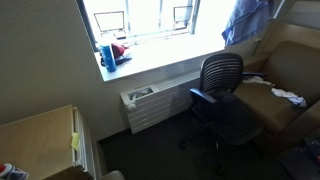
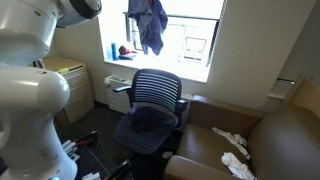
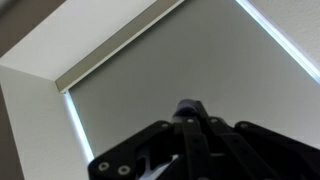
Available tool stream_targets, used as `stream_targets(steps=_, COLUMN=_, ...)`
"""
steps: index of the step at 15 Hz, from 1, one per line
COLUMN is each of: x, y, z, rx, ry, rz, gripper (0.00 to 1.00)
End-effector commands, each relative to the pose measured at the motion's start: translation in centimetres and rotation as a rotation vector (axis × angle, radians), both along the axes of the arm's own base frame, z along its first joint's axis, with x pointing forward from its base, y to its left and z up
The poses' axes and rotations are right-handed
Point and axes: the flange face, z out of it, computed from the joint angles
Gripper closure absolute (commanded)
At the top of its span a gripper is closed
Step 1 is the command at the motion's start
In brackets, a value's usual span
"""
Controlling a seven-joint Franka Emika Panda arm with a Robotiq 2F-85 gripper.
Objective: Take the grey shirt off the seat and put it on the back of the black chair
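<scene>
white shells, black hand

in an exterior view my arm [image 2: 35, 70] is all glossy white casing, fat and rounded, one bulging segment above another with soft seams between them. a dark grey band [image 2: 82, 8] rings the joint at the top, where the shell narrows. from the wrist view the gripper [image 3: 190, 140] is matt black: a round hub [image 3: 190, 108] in the middle, flat linkage bars [image 3: 150, 140] running off it to both sides, and two small bright screw heads [image 3: 110, 168] set in one bar. its fingertips show in the middle of the picture, so i can tell the jaws are nearly closed.
</scene>
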Motion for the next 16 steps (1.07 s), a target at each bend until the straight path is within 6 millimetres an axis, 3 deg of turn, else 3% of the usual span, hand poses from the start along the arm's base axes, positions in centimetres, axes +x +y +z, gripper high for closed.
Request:
stream_targets(steps=1, x=2.7, y=-3.5, z=-1.8, rx=0.142, ry=0.084, rz=0.021, gripper=0.99)
stream_targets(steps=4, x=7.0, y=-2.8, z=-8.1, rx=0.270, ry=0.233, rz=0.090, gripper=0.99)
stream_targets(steps=6, x=10.2, y=-4.0, z=-12.6, rx=0.352, ry=0.315, rz=0.136, gripper=0.99)
stream_targets(steps=7, x=10.8, y=-3.0, z=-13.8, rx=0.367, ry=0.371, rz=0.169, gripper=0.99)
stream_targets(steps=12, x=15.2, y=-2.9, z=-20.8, rx=0.519, ry=0.543, rz=0.316, gripper=0.99)
stream_targets(steps=16, x=16.6, y=-1.2, z=-24.8, rx=0.638, ry=0.668, rz=0.444, gripper=0.99)
